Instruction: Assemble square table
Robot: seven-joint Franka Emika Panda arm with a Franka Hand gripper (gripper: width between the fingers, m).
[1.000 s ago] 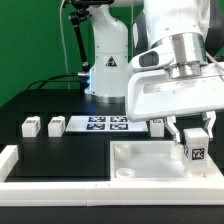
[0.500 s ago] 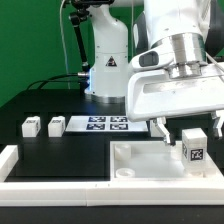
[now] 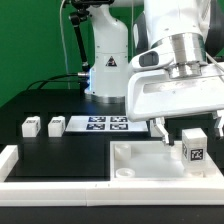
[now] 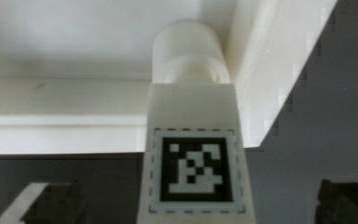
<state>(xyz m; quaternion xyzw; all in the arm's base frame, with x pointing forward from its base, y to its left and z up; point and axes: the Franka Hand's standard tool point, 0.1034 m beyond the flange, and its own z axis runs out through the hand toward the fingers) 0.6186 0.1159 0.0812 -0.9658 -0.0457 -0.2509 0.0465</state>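
Observation:
The square table slab [image 3: 140,172] lies at the front of the exterior view's right, white with a raised rim. One white tagged leg [image 3: 193,148] stands upright on its right part. My gripper [image 3: 190,128] hangs right above that leg, open, with one finger on each side and clear of it. In the wrist view the leg [image 4: 194,120] runs up the middle with its tag facing the camera, and the slab's rim [image 4: 87,125] lies behind it. The gripper [image 4: 194,205] shows only as dark fingertips [image 4: 43,200] far apart at the two lower corners. Two more leg blocks [image 3: 31,126] [image 3: 55,125] stand at the left.
The marker board [image 3: 105,123] lies flat at the back middle, in front of the robot base [image 3: 105,70]. A long white border rail [image 3: 50,190] runs along the front edge and the left corner. The table top is black.
The fingers have spread apart and let go of the leg. The leg stays upright on the slab in the same place.

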